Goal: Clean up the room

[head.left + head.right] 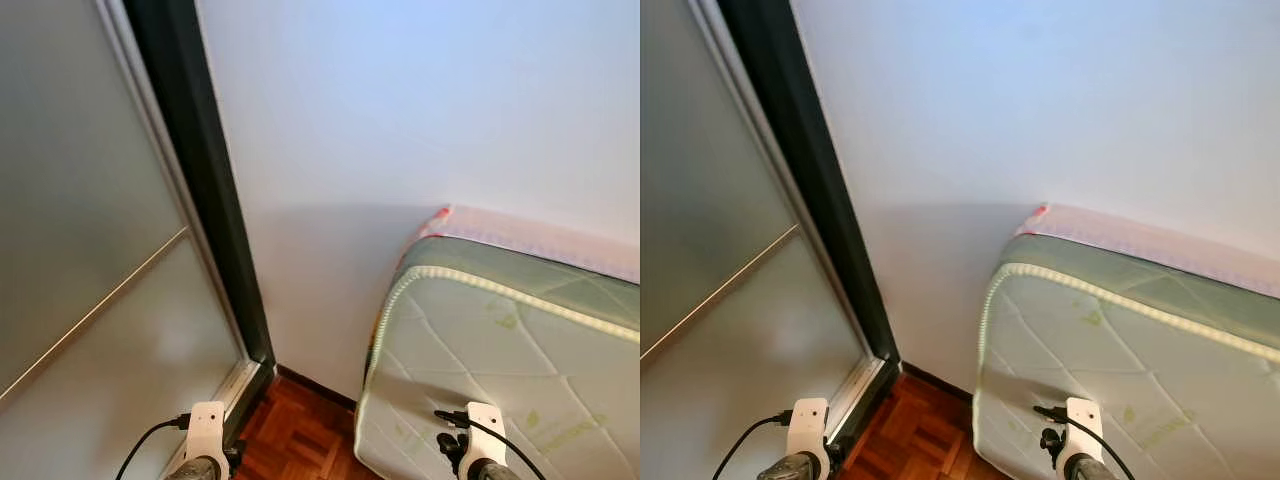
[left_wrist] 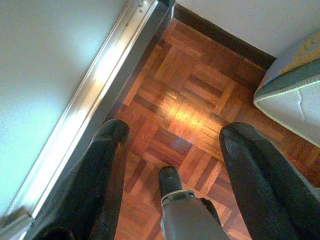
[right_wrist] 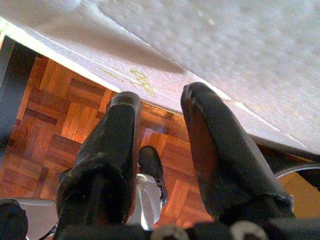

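I face a room corner with no loose item to pick up in sight. A quilted white and green mattress (image 1: 500, 350) lies at the right against the white wall (image 1: 400, 120). My left arm (image 1: 205, 445) and right arm (image 1: 482, 445) hang low at the bottom edge. In the left wrist view the left gripper (image 2: 177, 131) is open over the parquet floor (image 2: 190, 100), holding nothing. In the right wrist view the right gripper (image 3: 161, 95) is open beside the mattress edge (image 3: 150, 75), with nothing between its fingers.
A frosted sliding door (image 1: 80, 250) with a dark frame (image 1: 205, 200) and a metal floor track (image 2: 95, 85) stands at the left. A dark skirting board (image 2: 220, 35) runs along the wall. A narrow strip of parquet (image 1: 300, 430) lies between door and mattress. My own foot (image 2: 170, 181) is below.
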You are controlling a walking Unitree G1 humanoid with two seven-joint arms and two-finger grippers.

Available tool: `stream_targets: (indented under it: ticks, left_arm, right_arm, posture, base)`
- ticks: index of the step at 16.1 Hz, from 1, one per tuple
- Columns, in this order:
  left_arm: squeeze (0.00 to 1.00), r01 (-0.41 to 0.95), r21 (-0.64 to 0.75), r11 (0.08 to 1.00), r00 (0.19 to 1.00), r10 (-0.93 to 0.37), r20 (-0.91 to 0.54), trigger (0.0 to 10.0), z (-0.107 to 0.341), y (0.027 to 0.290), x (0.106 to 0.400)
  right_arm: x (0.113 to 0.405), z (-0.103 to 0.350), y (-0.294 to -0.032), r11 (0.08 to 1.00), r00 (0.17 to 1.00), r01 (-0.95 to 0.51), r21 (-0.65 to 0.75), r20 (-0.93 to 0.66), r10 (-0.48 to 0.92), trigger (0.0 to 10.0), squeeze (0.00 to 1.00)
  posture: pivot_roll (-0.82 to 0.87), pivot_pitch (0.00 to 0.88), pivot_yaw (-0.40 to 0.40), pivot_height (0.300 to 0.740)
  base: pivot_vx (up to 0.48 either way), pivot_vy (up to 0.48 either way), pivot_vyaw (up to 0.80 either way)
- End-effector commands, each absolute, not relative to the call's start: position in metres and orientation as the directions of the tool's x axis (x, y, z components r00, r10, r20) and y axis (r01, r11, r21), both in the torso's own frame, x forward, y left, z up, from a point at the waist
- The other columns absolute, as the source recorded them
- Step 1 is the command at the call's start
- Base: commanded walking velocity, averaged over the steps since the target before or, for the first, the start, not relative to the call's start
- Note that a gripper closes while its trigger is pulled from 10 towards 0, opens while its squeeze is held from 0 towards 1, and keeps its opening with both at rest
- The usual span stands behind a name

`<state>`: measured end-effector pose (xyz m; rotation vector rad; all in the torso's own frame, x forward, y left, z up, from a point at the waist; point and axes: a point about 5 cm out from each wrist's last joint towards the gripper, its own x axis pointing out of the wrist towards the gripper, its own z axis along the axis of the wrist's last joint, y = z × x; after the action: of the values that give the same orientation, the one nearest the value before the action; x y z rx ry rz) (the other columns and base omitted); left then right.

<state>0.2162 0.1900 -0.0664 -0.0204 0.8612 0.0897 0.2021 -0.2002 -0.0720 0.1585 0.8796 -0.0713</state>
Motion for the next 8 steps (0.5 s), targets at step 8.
stream_targets:
  ticks: [8]
  left_arm:
    - [0.00, -0.104, 0.022, 0.994, 0.634, 0.083, -0.769, 10.0, -0.0679, 0.1923, 0.2134]
  right_arm:
    - [0.2016, -0.0726, -0.1999, 0.986, 0.622, 0.125, 0.109, -0.783, 0.008, 10.0, 0.00]
  posture:
    - [-0.12, 0.000, 0.016, 0.740]
  base:
    - [0.000, 0.000, -0.77]
